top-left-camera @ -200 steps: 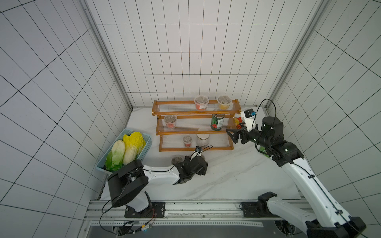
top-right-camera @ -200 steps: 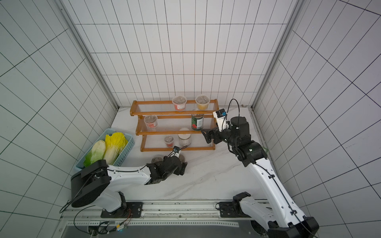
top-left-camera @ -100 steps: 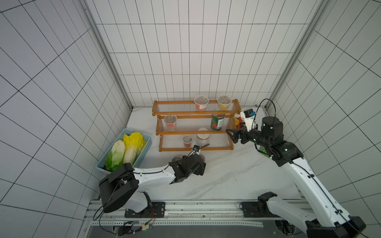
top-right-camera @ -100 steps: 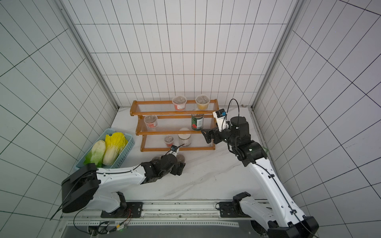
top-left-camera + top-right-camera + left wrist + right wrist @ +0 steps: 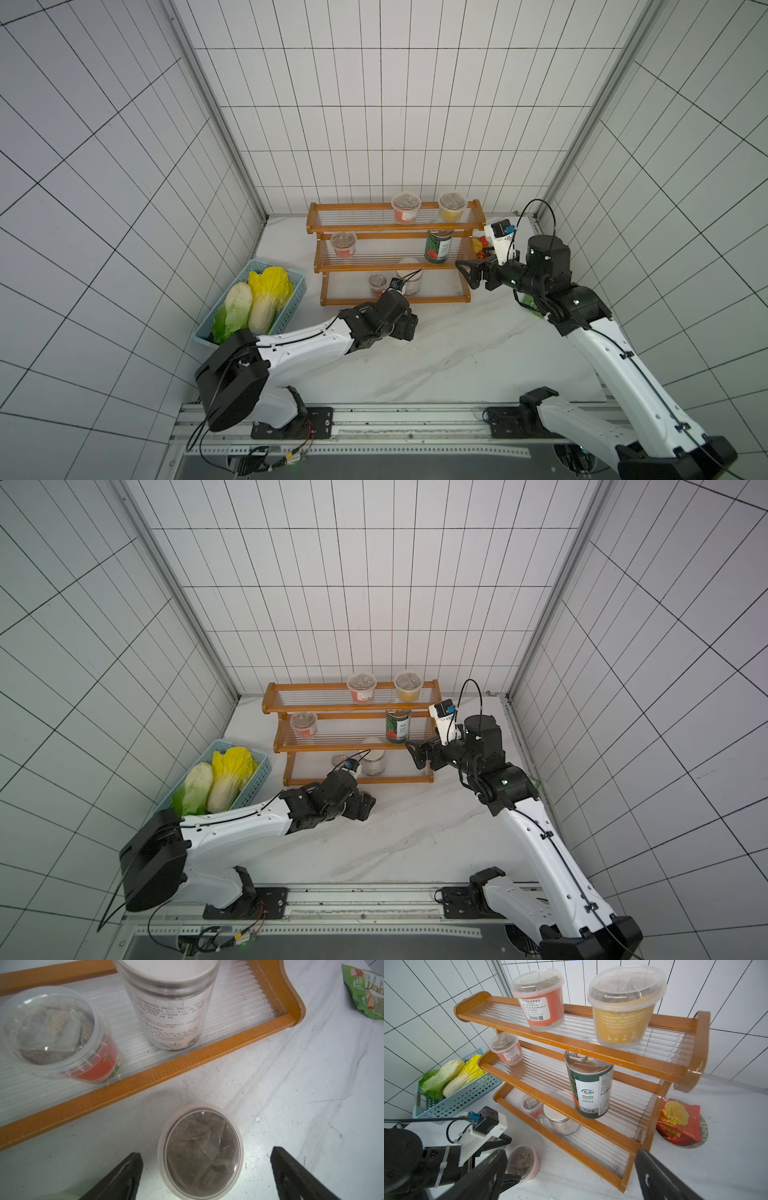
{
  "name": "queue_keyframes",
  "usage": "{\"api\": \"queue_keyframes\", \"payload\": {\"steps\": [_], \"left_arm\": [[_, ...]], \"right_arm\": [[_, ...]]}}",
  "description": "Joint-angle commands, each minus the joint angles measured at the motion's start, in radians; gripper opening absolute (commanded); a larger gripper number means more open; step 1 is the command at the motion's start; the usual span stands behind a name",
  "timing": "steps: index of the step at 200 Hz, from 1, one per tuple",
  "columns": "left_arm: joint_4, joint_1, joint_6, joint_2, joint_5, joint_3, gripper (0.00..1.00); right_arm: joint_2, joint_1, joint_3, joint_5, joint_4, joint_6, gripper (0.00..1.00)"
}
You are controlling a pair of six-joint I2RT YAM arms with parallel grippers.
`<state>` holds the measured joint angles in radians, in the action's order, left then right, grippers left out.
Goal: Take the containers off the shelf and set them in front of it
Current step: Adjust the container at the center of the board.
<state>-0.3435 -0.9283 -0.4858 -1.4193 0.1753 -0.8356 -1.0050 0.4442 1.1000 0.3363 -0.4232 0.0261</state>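
Left wrist view gives me the clearest read. The left gripper is spread wide, its fingers on either side of a small clear cup. That cup stands upright on the table, just on the near side of the shelf, and neither finger touches it. I judge that grasp still to come, so this arm should lower and close on the cup.

Six containers sit on the rack:
- **Lowest tier:** the low red cup and the white-lidded jar.
- **Middle tier:** the middle red cup and the tin can.
- **Top tier:** the top red cup and the yellow cup.

The right gripper is also spread and holds nothing. It hovers at the shelf's right end, pointing left at about middle-tier height.

Next I would ease it in around the tin can, staying under the top tier's front rail. Then I would close, draw the can to the near side and set it down apart from the small clear cup.
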Motion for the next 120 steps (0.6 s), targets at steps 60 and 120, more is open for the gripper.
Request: {"api": "queue_keyframes", "payload": {"steps": [60, 120], "left_arm": [[-0.085, 0.0, 0.061, -0.096, -0.006, -0.123, 0.94], [-0.128, 0.002, 0.116, -0.233, 0.008, -0.226, 0.9]], "right_arm": [[0.002, -0.006, -0.008, 0.007, -0.002, 0.003, 0.99], [0.003, -0.006, -0.009, 0.01, 0.0, 0.003, 0.99]]}}
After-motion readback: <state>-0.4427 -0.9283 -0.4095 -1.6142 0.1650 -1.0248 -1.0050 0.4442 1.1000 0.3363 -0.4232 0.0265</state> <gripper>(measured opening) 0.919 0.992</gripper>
